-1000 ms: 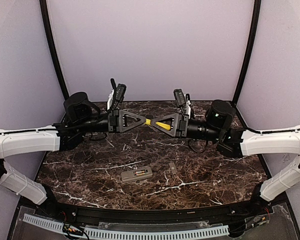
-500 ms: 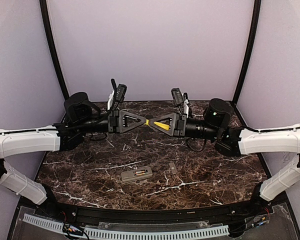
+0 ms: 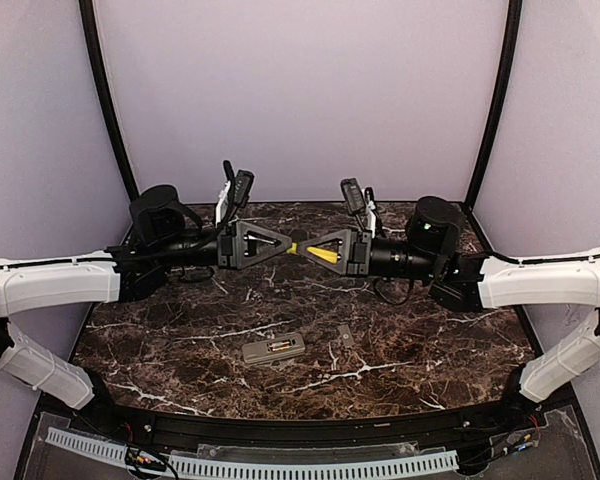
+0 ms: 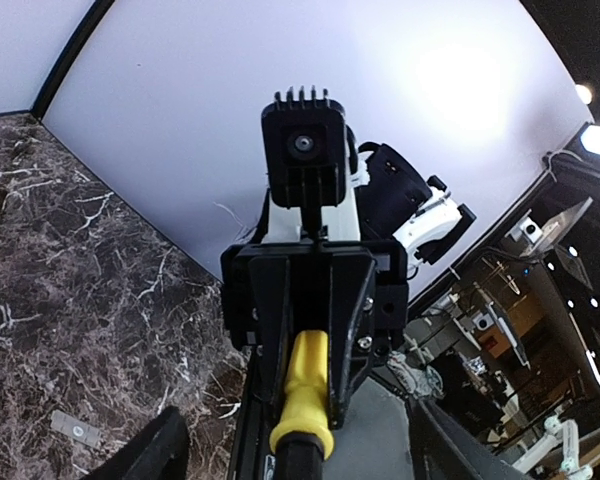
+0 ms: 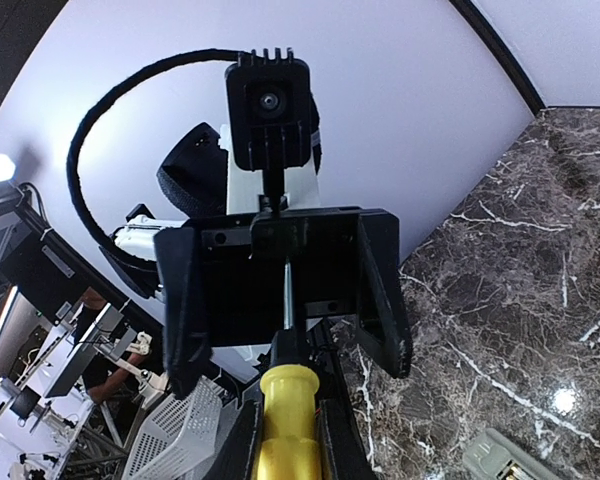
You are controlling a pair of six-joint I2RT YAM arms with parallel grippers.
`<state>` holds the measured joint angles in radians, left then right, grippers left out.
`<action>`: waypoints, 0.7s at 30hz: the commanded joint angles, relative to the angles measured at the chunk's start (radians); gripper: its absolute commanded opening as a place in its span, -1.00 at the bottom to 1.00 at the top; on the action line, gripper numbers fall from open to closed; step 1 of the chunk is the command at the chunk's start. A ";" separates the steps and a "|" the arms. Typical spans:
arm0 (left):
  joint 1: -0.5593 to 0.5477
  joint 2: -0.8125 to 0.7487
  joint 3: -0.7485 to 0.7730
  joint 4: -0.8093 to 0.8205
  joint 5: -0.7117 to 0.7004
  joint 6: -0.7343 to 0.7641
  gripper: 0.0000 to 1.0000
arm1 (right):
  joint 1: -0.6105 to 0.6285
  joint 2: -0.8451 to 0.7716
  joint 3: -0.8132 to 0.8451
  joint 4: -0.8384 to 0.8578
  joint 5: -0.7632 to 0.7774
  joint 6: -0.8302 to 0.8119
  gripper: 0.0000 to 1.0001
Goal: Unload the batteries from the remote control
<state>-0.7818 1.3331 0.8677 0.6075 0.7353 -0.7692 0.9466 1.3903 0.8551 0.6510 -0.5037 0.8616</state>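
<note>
The remote (image 3: 273, 348) is lying bay-up on the desk (image 3: 180, 340), well below both sets of fingers, with the batteries (image 3: 279, 346) showing faintly inside. The cover (image 3: 347, 336) is resting near it. Above, the right fingers (image 5: 238, 445) are clamping the screwdriver (image 5: 285, 420) handle. The left fingers (image 4: 158, 452) are standing apart around its other end.

batteries (image 3: 276, 347): too small to tell | remote control (image 5: 502, 460): cut by right-wrist bottom edge | screwdriver (image 4: 305, 385): cut by left-wrist bottom edge
</note>
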 commanded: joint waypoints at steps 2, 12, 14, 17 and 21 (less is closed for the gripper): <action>0.005 -0.063 -0.002 -0.151 -0.035 0.114 0.83 | 0.007 -0.076 0.027 -0.178 0.093 -0.092 -1.00; 0.005 -0.276 -0.083 -0.532 -0.225 0.329 0.97 | 0.004 -0.225 0.011 -0.500 0.303 -0.207 -1.00; 0.006 -0.305 -0.085 -0.630 -0.276 0.374 0.97 | 0.001 -0.242 0.017 -0.548 0.332 -0.220 -1.00; 0.004 -0.326 -0.073 -0.787 -0.353 0.431 0.97 | -0.004 -0.262 0.023 -0.606 0.367 -0.230 -1.00; 0.004 -0.331 -0.051 -0.922 -0.415 0.515 0.97 | -0.011 -0.278 0.033 -0.679 0.398 -0.237 -1.00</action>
<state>-0.7818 1.0130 0.8024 -0.0772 0.4271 -0.3744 0.9424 1.1366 0.8558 0.0666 -0.1711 0.6537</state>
